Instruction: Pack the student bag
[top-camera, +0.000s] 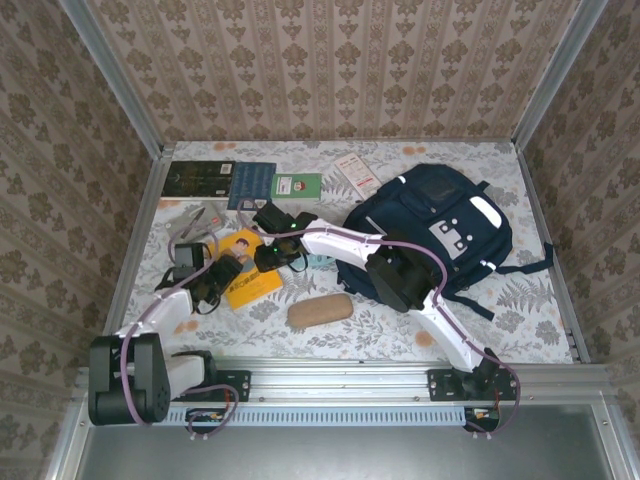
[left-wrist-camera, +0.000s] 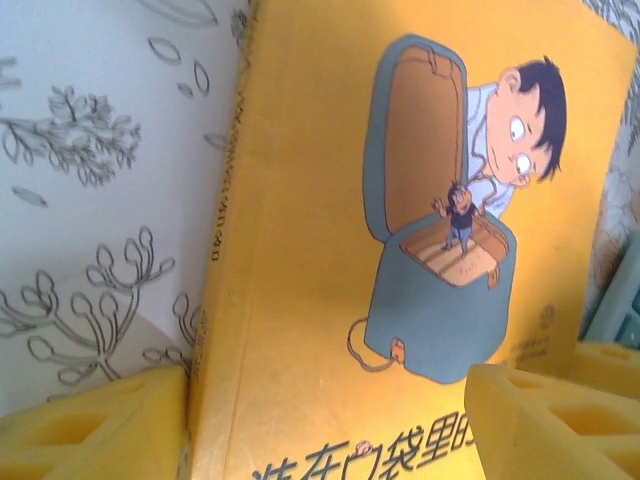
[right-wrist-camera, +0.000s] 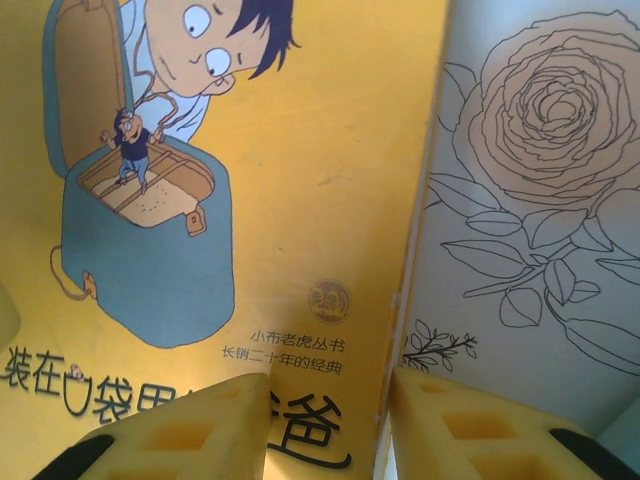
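Note:
The student bag (top-camera: 440, 225), navy with white patches, lies at the right of the table. A yellow picture book (top-camera: 247, 283) lies flat left of centre, between both arms. My left gripper (top-camera: 215, 282) hovers low over it. Its jaws are open wide, with one yellow pad (left-wrist-camera: 90, 430) beside the spine and the other over the cover (left-wrist-camera: 330, 250). My right gripper (top-camera: 270, 255) is over the book's far edge. It is open, with one pad (right-wrist-camera: 180, 430) above the cover (right-wrist-camera: 330, 150) and the other just past the page edge, over the tablecloth. Neither holds anything.
Along the back lie a dark green book (top-camera: 200, 178), a blue book (top-camera: 252, 180), a green booklet (top-camera: 297, 186) and a white-red booklet (top-camera: 355, 172). A brown case (top-camera: 320, 310) sits near the front. A grey pouch (top-camera: 190, 225) lies at the left, and something teal (left-wrist-camera: 615, 300) lies near the yellow book's side.

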